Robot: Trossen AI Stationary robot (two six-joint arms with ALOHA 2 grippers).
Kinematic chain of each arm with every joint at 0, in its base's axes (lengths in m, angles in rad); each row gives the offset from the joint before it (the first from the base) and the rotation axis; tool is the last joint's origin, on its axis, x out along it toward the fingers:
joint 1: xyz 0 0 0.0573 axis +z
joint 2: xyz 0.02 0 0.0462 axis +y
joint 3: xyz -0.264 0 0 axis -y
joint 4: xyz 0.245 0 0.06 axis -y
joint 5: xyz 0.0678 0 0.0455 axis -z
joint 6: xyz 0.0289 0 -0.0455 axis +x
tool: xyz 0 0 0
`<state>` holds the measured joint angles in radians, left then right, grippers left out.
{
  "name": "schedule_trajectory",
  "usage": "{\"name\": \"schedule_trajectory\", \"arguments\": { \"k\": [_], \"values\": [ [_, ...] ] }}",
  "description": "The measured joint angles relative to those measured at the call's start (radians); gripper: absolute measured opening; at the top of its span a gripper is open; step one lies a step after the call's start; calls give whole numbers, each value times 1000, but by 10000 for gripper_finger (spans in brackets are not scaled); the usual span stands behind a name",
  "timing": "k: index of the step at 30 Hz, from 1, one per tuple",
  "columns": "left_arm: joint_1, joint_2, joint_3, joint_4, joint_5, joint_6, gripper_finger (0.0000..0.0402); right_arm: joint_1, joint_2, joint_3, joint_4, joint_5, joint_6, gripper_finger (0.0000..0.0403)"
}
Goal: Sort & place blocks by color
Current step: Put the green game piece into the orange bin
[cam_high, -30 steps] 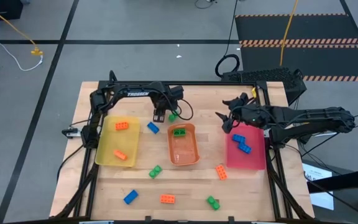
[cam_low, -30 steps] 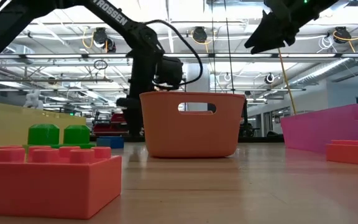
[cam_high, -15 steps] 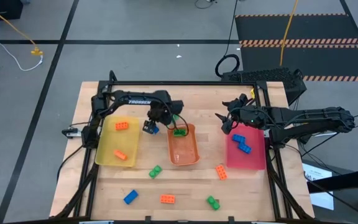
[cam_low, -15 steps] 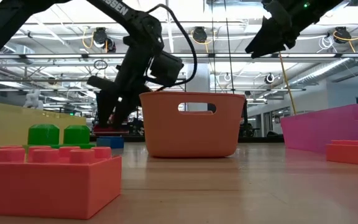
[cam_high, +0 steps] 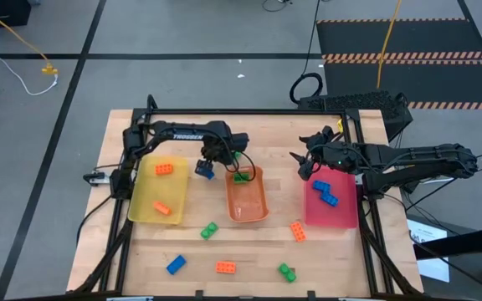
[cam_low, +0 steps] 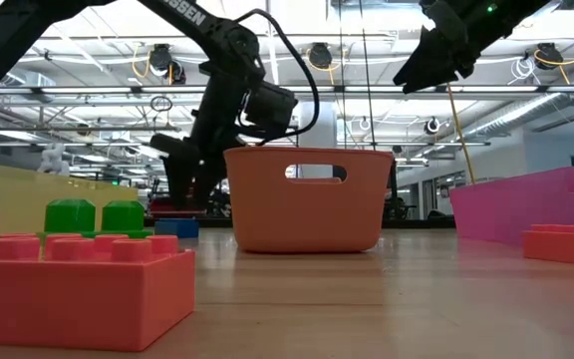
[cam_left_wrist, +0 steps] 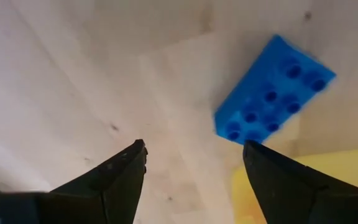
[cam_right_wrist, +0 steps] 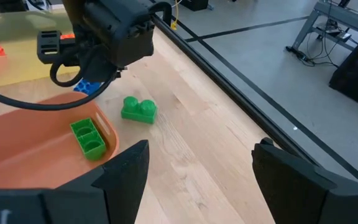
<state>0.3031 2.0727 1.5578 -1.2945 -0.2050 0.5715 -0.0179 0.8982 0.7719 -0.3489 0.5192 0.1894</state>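
Observation:
My left gripper (cam_high: 210,160) (cam_left_wrist: 194,146) is open and tipped, hovering low just beside a blue block (cam_high: 204,170) (cam_left_wrist: 272,93). That block lies flat on the table between the yellow tray (cam_high: 159,191) and the orange tray (cam_high: 247,194), beyond the fingertips and untouched. My right gripper (cam_high: 301,163) (cam_right_wrist: 202,144) is open and held high by the far left corner of the pink tray (cam_high: 331,205). Orange blocks (cam_high: 164,168) lie in the yellow tray, a green block (cam_high: 242,176) in the orange tray and blue blocks (cam_high: 325,192) in the pink tray.
Loose blocks lie on the near half of the table: green (cam_high: 209,230), blue (cam_high: 175,264), orange (cam_high: 225,267), green (cam_high: 287,272) and orange (cam_high: 297,232). A small green block (cam_right_wrist: 138,110) sits on the table beyond the orange tray's far rim. Bare wood shows between the orange and pink trays.
My left gripper has moved from beside the small green block at the orange tray's far rim toward the table's left and near edge, tipping over the blue block. Its fingers have opened wider.

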Motion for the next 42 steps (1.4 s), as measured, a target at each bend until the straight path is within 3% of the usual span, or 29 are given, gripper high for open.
{"name": "schedule_trajectory", "arguments": {
  "k": [6,11,18,21,29,35,42],
  "values": [
    [13,0,0,73,10,21,269,0,0,0,0,-1,5,270],
    [15,-10,0,103,-89,48,269,-1,0,0,0,-1,-3,270],
    [56,-90,2,249,-27,39,269,-2,0,0,14,0,0,270],
    [87,-128,2,358,-1,-69,269,-2,-1,0,39,1,-2,270],
    [124,-142,3,538,125,-575,269,-2,0,0,46,0,-6,270],
    [127,-142,3,603,261,-737,269,-2,0,0,46,0,4,270],
    [166,-141,6,577,288,-831,269,-2,0,0,78,-3,2,270]
  ]
}}
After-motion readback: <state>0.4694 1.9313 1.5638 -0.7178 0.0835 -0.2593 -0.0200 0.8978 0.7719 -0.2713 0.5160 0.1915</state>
